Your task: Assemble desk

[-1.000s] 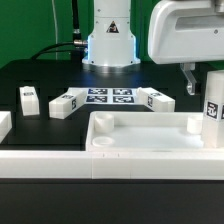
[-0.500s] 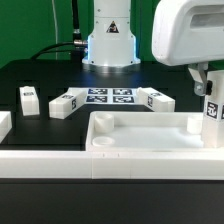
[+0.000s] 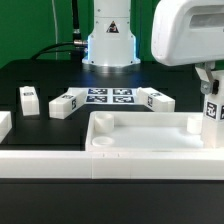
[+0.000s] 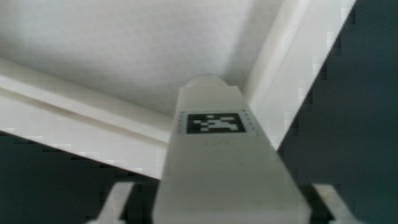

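Note:
The white desk tabletop [image 3: 150, 138] lies rim up at the front right of the exterior view. One white tagged leg [image 3: 213, 112] stands upright at its near right corner. My gripper [image 3: 208, 88] has come down over that leg, with a finger on each side. In the wrist view the leg [image 4: 222, 140] runs up between my fingers [image 4: 118, 203], with a dark finger pad against each side, and the tabletop's rim [image 4: 89, 100] lies beyond it. Three more legs lie on the black table: one at the left [image 3: 28, 98], one beside it [image 3: 65, 103] and one at the right [image 3: 156, 99].
The marker board [image 3: 108, 96] lies flat in front of the arm's base [image 3: 108, 45]. A long white rail [image 3: 50, 163] runs along the front edge, and its end piece [image 3: 4, 124] stands at the exterior view's left.
My gripper has closed around the standing leg. The loose legs and the tabletop have not moved.

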`<state>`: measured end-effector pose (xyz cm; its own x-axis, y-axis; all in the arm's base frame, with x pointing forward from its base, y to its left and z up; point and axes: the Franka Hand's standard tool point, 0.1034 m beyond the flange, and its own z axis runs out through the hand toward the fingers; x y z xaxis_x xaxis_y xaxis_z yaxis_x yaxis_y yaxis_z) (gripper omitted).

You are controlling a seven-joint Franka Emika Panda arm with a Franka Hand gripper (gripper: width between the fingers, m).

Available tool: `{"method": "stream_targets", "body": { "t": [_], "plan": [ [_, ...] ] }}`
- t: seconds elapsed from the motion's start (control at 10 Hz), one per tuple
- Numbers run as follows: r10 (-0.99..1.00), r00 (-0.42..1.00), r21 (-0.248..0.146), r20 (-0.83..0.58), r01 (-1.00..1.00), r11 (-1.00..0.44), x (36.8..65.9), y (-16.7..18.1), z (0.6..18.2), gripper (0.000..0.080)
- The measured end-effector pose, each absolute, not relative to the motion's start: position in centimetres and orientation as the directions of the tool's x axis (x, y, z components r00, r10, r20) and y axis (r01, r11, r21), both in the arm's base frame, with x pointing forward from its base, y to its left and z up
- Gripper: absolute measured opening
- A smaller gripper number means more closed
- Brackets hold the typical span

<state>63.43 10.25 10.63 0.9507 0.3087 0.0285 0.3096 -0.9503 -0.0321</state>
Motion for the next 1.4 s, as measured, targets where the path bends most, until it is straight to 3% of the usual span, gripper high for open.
{"method": "stream_targets", "body": {
  "t": [0.6, 1.2, 1.4],
  "plan": [
    [-0.256, 0.966, -0.082, 0.032, -0.253, -0.964, 63.39, 10.03, 10.61, 0.0289],
    [-0.737, 0.675, -0.095, -0.032, -0.736, -0.67, 63.37, 10.01, 10.61, 0.029],
    [-0.803, 0.594, -0.092, -0.044, -0.803, -0.589, 63.36, 10.06, 10.59, 0.0292]
  ]
}}
